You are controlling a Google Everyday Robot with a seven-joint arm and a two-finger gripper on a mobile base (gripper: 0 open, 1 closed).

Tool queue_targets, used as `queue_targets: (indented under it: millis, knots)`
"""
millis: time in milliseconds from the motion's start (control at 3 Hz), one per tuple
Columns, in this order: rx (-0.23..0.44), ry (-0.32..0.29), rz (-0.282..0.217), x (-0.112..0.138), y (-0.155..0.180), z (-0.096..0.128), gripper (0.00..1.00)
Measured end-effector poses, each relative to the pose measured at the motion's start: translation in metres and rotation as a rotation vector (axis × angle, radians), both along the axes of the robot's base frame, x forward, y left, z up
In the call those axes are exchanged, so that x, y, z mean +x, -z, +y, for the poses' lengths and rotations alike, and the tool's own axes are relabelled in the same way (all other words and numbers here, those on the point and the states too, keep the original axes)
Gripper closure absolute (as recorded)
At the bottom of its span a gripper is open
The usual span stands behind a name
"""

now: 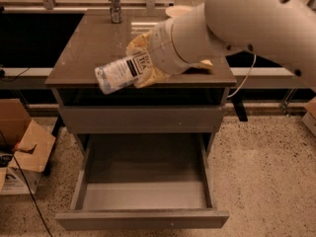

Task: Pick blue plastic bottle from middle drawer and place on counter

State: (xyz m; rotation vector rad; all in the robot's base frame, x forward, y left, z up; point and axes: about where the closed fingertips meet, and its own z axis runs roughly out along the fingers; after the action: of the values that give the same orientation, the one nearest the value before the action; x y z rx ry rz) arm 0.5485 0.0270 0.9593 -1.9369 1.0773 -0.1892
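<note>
The robot's pale arm (pixel 256 23) reaches in over the right side of the bench (pixel 89 53). Below the bench's front, the middle drawer (pixel 143 218) stands pulled out, its grey floor bare. A cardboard box (pixel 22 147) sits on the floor left of the bench. The jaws, over the bench's front edge, are closed around the blue plastic bottle (pixel 118 73), which lies nearly level, its free end pointing left. A slim metal can (pixel 114 5) stands at the bench's back edge.
</note>
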Motion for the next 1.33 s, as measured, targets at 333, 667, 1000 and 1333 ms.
queue_targets:
  millis: [333, 667, 1000, 1333]
  knots:
    - [0.004, 0.021, -0.012, 0.025, -0.022, 0.011, 1.00]
    - [-0.001, 0.040, -0.005, 0.051, -0.032, 0.021, 1.00]
    - [-0.006, 0.057, 0.026, 0.078, -0.029, 0.028, 1.00]
    - [-0.014, 0.072, 0.068, 0.105, -0.020, 0.034, 0.87]
